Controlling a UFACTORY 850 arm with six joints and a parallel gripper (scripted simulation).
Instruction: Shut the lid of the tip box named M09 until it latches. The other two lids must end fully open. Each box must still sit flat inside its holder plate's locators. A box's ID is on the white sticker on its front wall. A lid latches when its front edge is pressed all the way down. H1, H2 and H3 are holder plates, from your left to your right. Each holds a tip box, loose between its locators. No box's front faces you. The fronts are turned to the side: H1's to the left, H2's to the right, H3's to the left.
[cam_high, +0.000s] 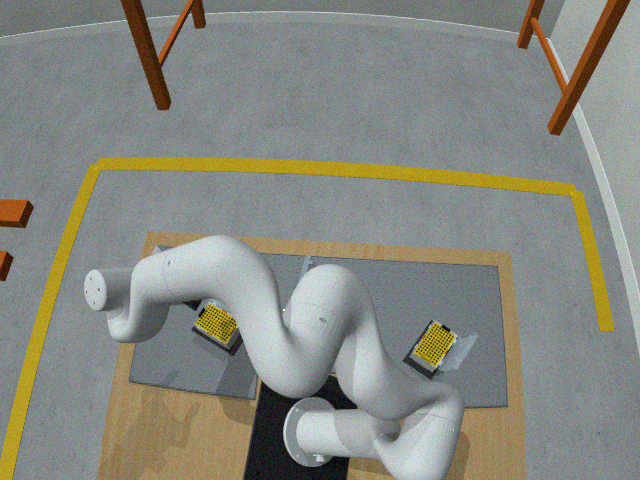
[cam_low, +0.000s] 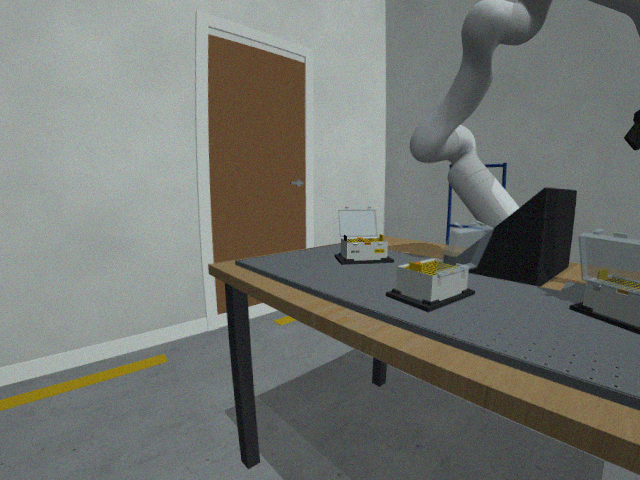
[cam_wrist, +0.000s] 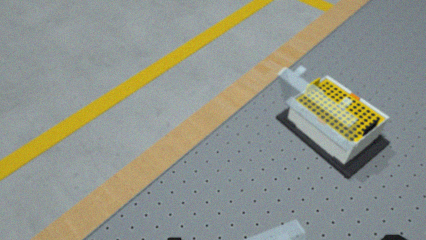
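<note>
Claw (cam_low: 633, 131) released, grasping nothing, high above tabletop (cam_low: 361, 330); 3 tip boxes (cam_low: 433, 281) show lids up; M09 apparently not yet shut.

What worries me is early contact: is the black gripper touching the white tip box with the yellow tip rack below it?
Apart. The exterior view shows the open gripper high above the white tip box, with bare wall visible between them.

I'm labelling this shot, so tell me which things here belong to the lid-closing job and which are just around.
Job:
- three tip boxes: far, middle, near
- their black holder plates
- open gripper, holding nothing

Just around:
- black wedge block
- brown door
- yellow floor tape
- orange frames
</note>
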